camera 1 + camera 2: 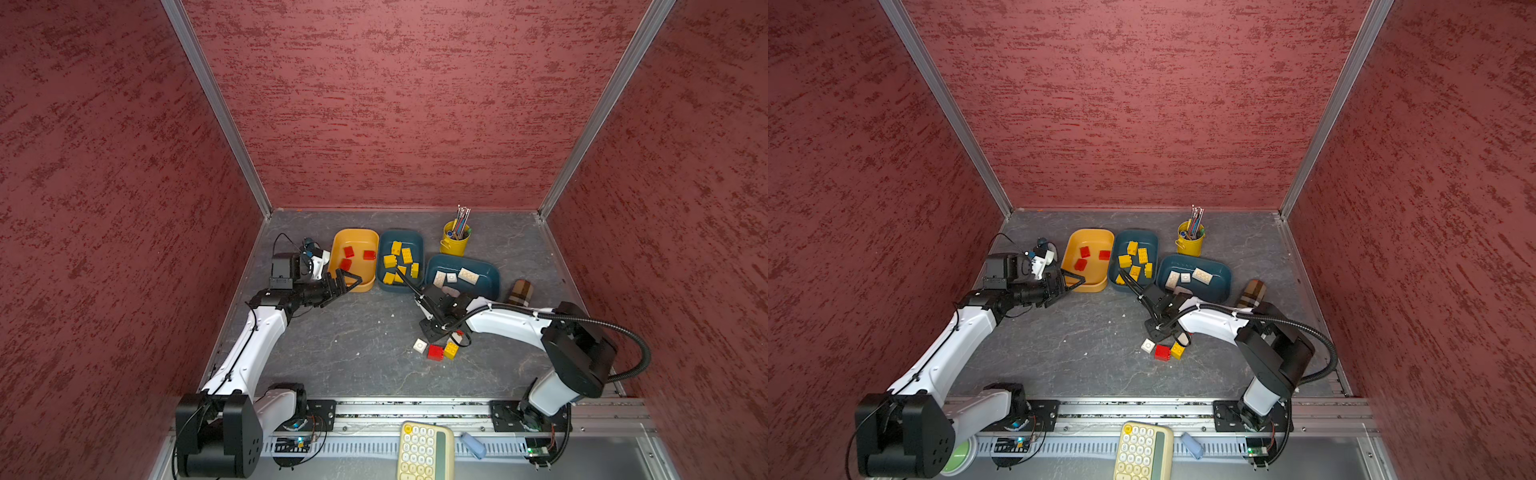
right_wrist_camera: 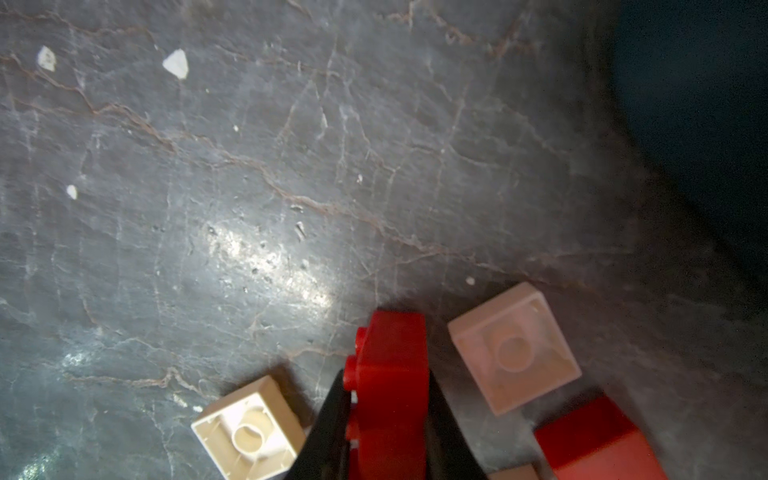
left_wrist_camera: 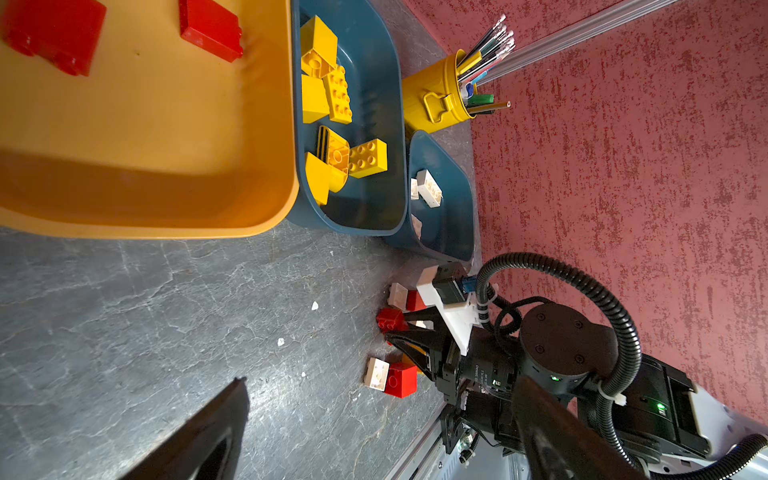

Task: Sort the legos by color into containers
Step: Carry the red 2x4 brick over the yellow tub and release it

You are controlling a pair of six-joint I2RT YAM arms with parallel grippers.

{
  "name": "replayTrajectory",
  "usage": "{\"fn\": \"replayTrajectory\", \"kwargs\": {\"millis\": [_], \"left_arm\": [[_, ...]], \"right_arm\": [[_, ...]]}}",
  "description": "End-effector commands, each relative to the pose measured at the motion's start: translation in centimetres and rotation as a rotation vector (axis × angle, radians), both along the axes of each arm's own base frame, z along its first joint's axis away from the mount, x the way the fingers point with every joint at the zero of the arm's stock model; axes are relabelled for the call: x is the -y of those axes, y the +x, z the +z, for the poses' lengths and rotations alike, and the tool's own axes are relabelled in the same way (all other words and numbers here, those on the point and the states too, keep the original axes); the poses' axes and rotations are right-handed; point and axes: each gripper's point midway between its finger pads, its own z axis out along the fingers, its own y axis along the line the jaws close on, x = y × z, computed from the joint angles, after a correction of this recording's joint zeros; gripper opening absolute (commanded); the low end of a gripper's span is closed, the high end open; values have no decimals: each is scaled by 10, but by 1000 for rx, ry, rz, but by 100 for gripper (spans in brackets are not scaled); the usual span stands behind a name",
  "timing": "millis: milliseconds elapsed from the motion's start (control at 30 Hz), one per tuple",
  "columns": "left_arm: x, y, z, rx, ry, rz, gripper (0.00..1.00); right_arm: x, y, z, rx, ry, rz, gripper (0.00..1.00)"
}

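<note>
At the loose pile (image 1: 435, 351): your right gripper (image 2: 388, 415) is clamping a red brick (image 2: 392, 353), fingers closed.
Left gripper (image 1: 349, 279): wide open, empty, at the orange tub (image 1: 355, 231).
Next: you're needing a clean lift to that tub.

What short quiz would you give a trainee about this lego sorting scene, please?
1. True or false: the right gripper has its fingers shut on a red studded plastic brick.
2. How many red bricks lie in the shallow orange-yellow plastic tub?
3. Fill the gap: the dark teal plastic tub beside the orange-yellow one holds only ___ bricks.
Key: 1 true; 2 three; 3 yellow.
</note>
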Motion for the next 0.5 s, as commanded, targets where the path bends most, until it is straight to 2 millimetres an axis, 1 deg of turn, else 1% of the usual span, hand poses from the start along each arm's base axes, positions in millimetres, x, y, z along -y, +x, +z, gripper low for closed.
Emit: {"fn": "replayTrajectory", "kwargs": {"millis": [0, 100, 167, 300, 367, 467], "left_arm": [[1, 1, 0, 22, 11, -10, 99], [1, 1, 1, 24, 13, -11, 99], [0, 1, 4, 27, 18, -11, 99], [-4, 1, 11, 47, 26, -1, 99], [-5, 1, 14, 52, 27, 3, 99], [-8, 0, 17, 58, 33, 12, 99]], "right_arm": [[-10, 15, 22, 70, 17, 11, 17], [-31, 29, 49, 119, 105, 41, 17], [-52, 40, 72, 152, 206, 72, 17], [-87, 75, 106, 224, 351, 111, 17], [-109, 94, 127, 265, 425, 139, 17], [-141, 114, 146, 269, 554, 178, 17]]}}
